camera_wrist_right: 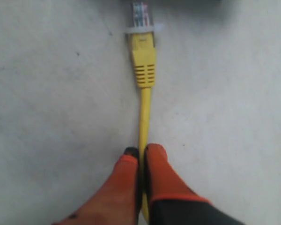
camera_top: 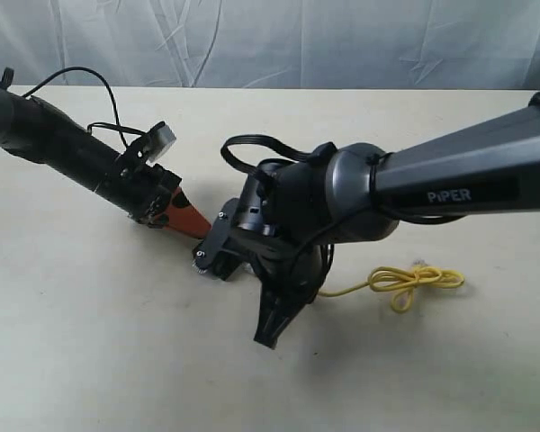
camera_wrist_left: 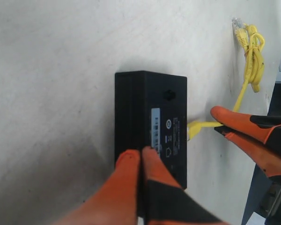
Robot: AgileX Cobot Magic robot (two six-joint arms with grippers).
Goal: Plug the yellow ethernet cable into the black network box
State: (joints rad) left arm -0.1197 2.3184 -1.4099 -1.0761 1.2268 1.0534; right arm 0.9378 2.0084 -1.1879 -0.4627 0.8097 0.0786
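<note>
Orange-fingered and closed, the left gripper [camera_wrist_left: 139,157] pressed on the black network box [camera_wrist_left: 150,108] mid-table. The right gripper [camera_wrist_right: 141,154] pinched the yellow ethernet cable [camera_wrist_right: 144,75] behind its plug, tip at the box's side, seemingly not fully seated.

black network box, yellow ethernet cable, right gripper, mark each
black network box [camera_wrist_left: 159,108], left wrist view, top face
yellow ethernet cable [camera_wrist_right: 144,63], right wrist view, boot behind plug
right gripper [camera_wrist_right: 141,152], right wrist view, between fingertips

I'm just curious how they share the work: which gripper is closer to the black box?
Left. The left gripper, closed, sits on the end of the black network box; the right gripper pinches the yellow ethernet cable a little off the box's side.
</note>
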